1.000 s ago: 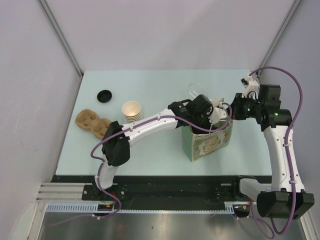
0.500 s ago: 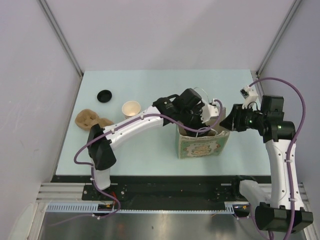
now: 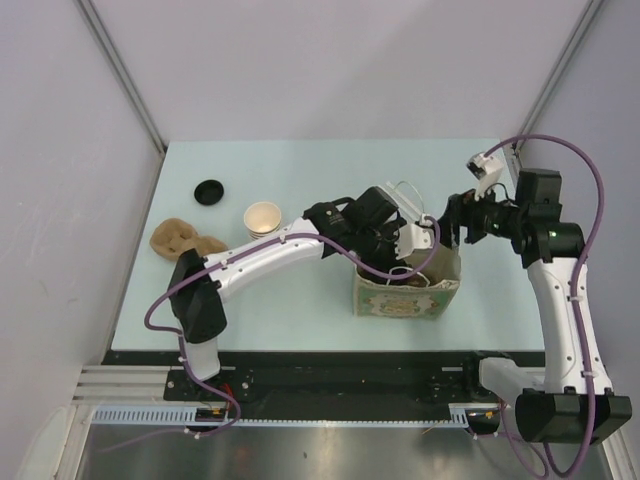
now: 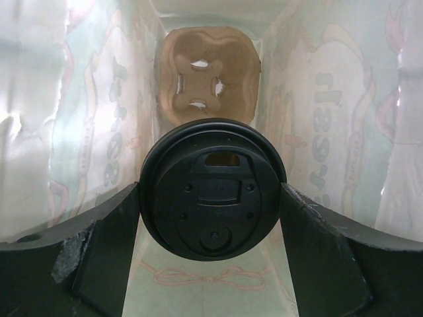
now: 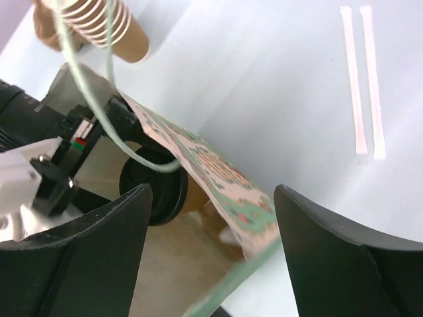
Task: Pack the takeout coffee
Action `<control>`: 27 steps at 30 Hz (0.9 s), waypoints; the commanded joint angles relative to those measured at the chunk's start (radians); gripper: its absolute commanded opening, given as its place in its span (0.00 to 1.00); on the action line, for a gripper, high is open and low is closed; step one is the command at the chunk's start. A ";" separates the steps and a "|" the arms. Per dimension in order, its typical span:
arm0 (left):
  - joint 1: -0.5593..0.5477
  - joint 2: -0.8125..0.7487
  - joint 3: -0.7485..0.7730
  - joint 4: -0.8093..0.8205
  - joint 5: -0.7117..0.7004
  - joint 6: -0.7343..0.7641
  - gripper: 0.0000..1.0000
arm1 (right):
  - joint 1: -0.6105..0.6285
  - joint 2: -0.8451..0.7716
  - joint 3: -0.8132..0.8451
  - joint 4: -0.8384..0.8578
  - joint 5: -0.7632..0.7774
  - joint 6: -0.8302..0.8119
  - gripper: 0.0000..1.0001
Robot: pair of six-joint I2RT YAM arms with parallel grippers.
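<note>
The takeout coffee (image 4: 211,201) is upright inside the paper bag (image 3: 405,300) near the desk's (image 3: 300,170) front edge, long axis vertical, black lid upward; the left gripper (image 4: 210,191) seems to have its jaws clamped on the lid. The right gripper (image 5: 213,195) holds its jaws apart beside the bag's rim.

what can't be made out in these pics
- Left wrist view: coffee cup seen end-on; its own top hides the sides.
- Top view: the cup is hidden in the bag, under the left arm.
- Right wrist view: cup stack cut by the top edge.
</note>
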 commanded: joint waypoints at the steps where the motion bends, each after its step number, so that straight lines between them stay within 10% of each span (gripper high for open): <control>1: -0.001 -0.067 -0.021 0.037 0.027 0.038 0.02 | 0.099 0.026 0.035 0.098 -0.036 -0.099 0.80; 9: -0.001 -0.084 -0.047 0.051 0.007 0.043 0.02 | 0.200 0.102 0.035 0.082 -0.020 -0.202 0.63; 17: 0.009 -0.146 -0.139 0.129 -0.048 0.026 0.02 | 0.205 0.091 0.035 0.159 -0.019 -0.187 0.00; 27: 0.013 -0.229 -0.303 0.285 -0.154 0.054 0.02 | 0.220 -0.009 0.032 0.318 0.065 -0.106 0.00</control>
